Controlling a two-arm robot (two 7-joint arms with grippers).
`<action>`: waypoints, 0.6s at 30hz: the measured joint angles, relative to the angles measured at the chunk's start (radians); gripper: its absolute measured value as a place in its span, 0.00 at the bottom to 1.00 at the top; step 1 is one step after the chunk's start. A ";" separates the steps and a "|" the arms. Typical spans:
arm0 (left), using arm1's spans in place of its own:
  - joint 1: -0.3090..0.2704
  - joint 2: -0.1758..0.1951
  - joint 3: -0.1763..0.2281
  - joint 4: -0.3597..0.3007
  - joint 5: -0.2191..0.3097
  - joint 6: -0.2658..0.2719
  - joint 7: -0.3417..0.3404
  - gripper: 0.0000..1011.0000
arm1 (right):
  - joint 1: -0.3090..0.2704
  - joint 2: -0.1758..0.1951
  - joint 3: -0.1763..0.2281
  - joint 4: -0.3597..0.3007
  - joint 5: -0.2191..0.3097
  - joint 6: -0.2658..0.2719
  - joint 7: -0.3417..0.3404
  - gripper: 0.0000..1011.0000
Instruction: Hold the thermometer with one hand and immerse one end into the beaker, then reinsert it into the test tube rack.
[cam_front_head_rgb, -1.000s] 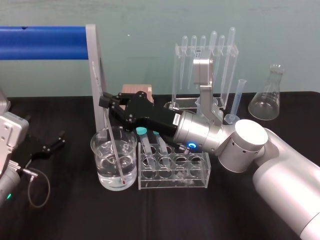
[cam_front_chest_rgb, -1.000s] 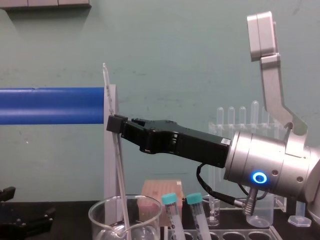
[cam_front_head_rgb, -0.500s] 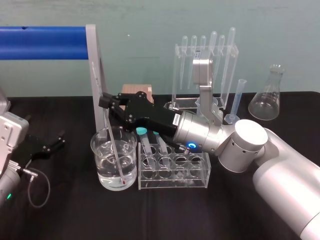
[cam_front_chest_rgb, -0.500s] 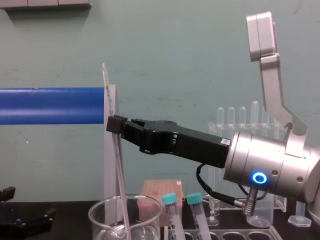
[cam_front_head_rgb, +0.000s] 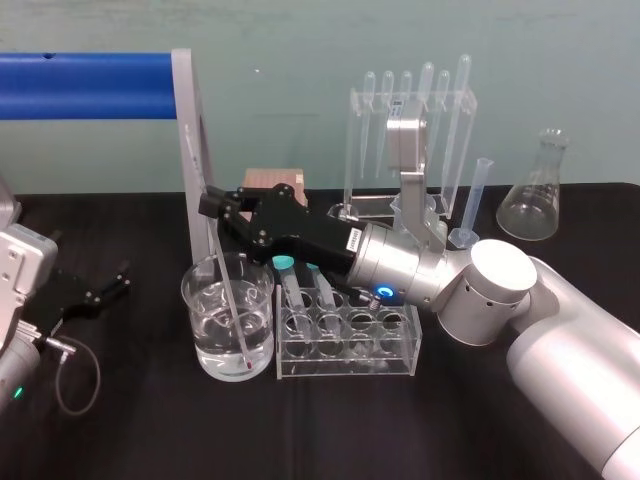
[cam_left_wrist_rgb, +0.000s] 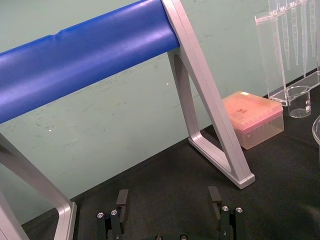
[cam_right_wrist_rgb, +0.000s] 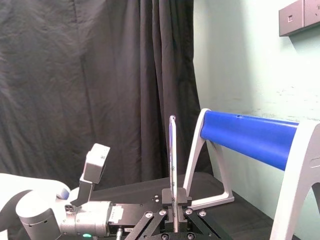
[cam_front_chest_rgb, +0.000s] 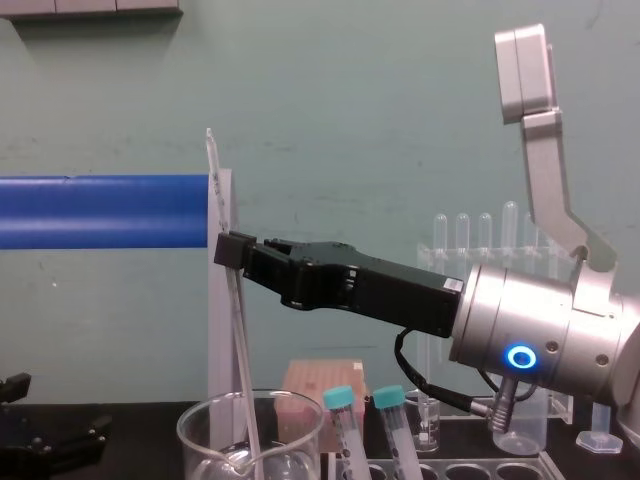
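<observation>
Head view: long black right gripper (cam_front_head_rgb: 210, 205) clamps the thin clear glass thermometer (cam_front_head_rgb: 228, 300), tilted, its lower tip underwater in the wide clear glass beaker (cam_front_head_rgb: 195, 325), beside the pale translucent test tube rack (cam_front_head_rgb: 350, 355); left gripper (cam_front_head_rgb: 95, 290) rests leftward, fingers spread.

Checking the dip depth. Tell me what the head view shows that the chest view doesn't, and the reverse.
Head view: the thermometer has its red tip under the water, near the bottom of the beaker. The whole rack stands beside the beaker, and a flask stands at far right.
Chest view: the thermometer's top end rises well above the right tool, leaning slightly.
Both: the right tool shut on the thermometer above the beaker, a teal-capped tube in the rack, and the left tool parked at far left.
</observation>
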 joint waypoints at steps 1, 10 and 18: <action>0.000 0.000 0.000 0.000 0.000 0.000 0.000 1.00 | 0.000 0.000 0.000 0.000 0.000 0.000 0.000 0.05; 0.000 0.000 0.000 0.000 0.000 0.000 0.000 1.00 | -0.001 0.001 -0.001 -0.002 0.001 0.000 0.000 0.05; 0.000 0.000 0.000 0.000 0.000 0.000 0.000 1.00 | 0.002 -0.001 -0.001 0.005 0.001 -0.001 0.001 0.05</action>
